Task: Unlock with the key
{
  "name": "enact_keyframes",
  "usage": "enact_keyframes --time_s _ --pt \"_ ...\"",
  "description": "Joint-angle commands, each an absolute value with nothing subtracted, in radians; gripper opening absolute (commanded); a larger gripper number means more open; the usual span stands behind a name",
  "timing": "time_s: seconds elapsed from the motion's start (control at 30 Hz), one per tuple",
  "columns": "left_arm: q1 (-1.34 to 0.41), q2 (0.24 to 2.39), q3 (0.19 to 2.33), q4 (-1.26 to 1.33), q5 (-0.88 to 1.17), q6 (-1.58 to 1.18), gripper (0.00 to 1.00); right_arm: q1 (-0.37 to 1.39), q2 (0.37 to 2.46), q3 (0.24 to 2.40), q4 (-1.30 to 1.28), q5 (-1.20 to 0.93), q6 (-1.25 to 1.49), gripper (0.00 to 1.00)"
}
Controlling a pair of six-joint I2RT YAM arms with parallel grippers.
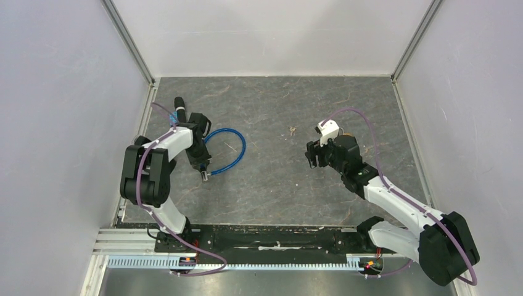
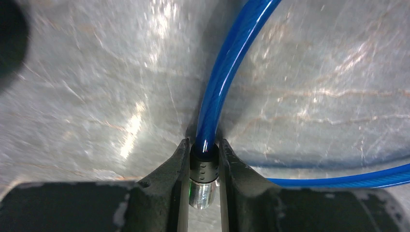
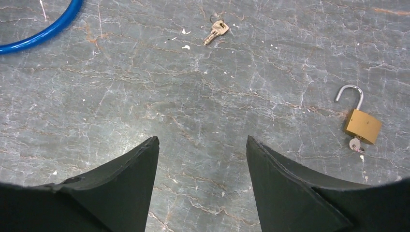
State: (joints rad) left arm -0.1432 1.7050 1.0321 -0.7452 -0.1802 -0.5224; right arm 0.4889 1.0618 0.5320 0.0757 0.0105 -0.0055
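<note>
A blue cable lock (image 1: 231,147) lies looped on the grey table at the left. My left gripper (image 1: 201,165) is shut on its black collar and silver pin end (image 2: 204,169), with the cable (image 2: 227,63) running away from the fingers. A loose silver key (image 1: 291,130) lies mid-table and also shows in the right wrist view (image 3: 215,32). My right gripper (image 1: 314,154) is open and empty above bare table (image 3: 202,140), with the key ahead of it. A brass padlock (image 3: 362,125) with its shackle swung open and a key (image 3: 356,144) in it lies to the right.
A black cylinder lies at the far left by the wall. White walls enclose the table on three sides. A black and metal rail (image 1: 265,243) with the arm bases runs along the near edge.
</note>
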Motion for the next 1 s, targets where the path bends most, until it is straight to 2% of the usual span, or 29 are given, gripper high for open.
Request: enact_keyframes --time_s 0.0,0.07,0.2,0.47,0.63,0.7,0.97 --pt "-0.146 1.615 0.961 -0.783 -0.017 -0.694 0.18 0.497 1.049 0.526 0.125 0.037 -0.021 0.69" --pt "-0.17 1.583 0.911 -0.765 0.052 -0.784 0.17 0.497 1.048 0.528 0.126 0.038 -0.02 0.69" --pt "-0.274 1.521 0.819 -0.697 0.116 -1.003 0.25 0.498 1.048 0.526 0.127 0.035 -0.017 0.69" --pt "-0.446 1.505 0.775 -0.547 0.121 -1.365 0.36 0.497 1.13 0.587 0.066 0.004 -0.003 0.68" --pt "-0.462 1.488 0.779 -0.506 0.134 -1.388 0.59 0.495 1.221 0.648 0.065 -0.043 0.029 0.68" --pt "-0.46 1.448 0.77 -0.508 0.114 -1.373 0.65 0.494 1.263 0.677 0.077 -0.047 0.037 0.67" --pt "-0.434 1.2 0.782 -0.604 -0.106 -1.13 0.8 0.43 1.521 0.855 0.131 -0.088 0.07 0.62"
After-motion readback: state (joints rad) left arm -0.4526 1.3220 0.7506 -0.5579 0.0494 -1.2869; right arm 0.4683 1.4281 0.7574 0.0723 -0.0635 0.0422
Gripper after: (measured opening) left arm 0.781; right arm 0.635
